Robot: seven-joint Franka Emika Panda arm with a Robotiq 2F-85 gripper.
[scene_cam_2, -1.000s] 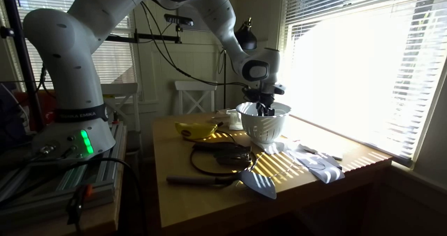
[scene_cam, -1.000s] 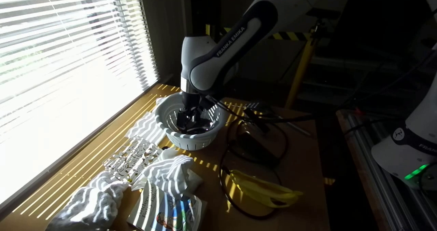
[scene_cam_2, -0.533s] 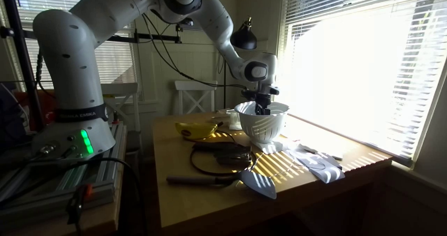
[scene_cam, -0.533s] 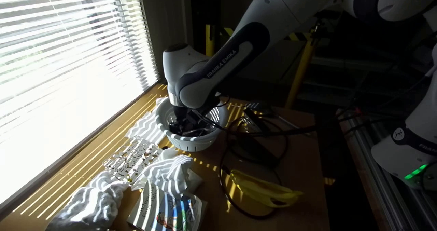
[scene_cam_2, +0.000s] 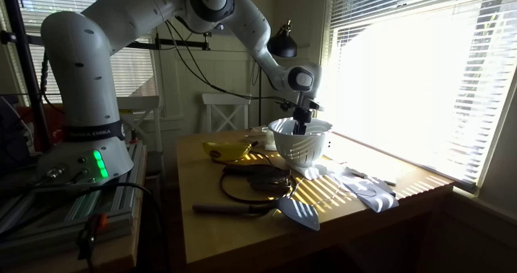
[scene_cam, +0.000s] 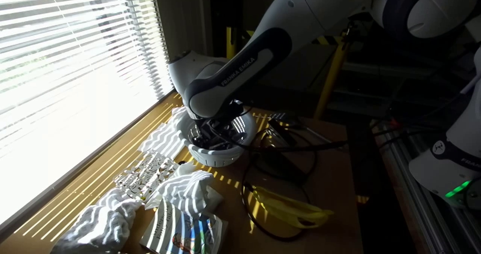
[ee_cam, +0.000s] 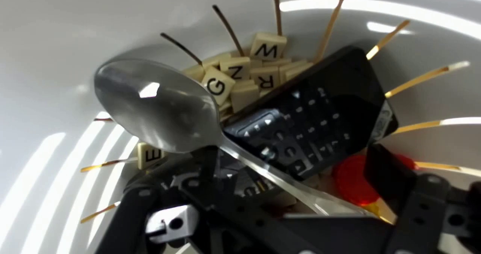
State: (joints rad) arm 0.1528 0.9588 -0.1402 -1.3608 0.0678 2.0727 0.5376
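White slotted plastic colander: in an exterior view, it is standing upright on the brown wooden table, presumably mouth-up for containing loose items.
Jointed white robot arm: it is leaning over the colander's rim, apparently because the deep wall is allowing entry only from above.
Flat grey-bladed spatula: in an exterior view, it is lying well apart from the colander, near the table's edge.
Black two-fingered gripper: in the wrist view, it is hanging inside the colander with its fingers spread and released, grasping nothing; I am not able to tell whether either finger is touching anything.
Cream square letter tiles: they are bunching at the bottom, probably because the sloping wall is gathering them.
Black rectangular remote control: it is resting aslant over the letter tiles; the rounded hollow is likely leaving it no flat floor.
Silver metal spoon: it is lying in the colander, on top of the other contents; the remote control is seemingly propping its neck, and its handle is running into the space between the spread fingers.
Spoon finish: the oval bowl is showing smooth grey metal and is catching one bright glint; the handle is tapering narrow and bright, its far end hiding behind the gripper.
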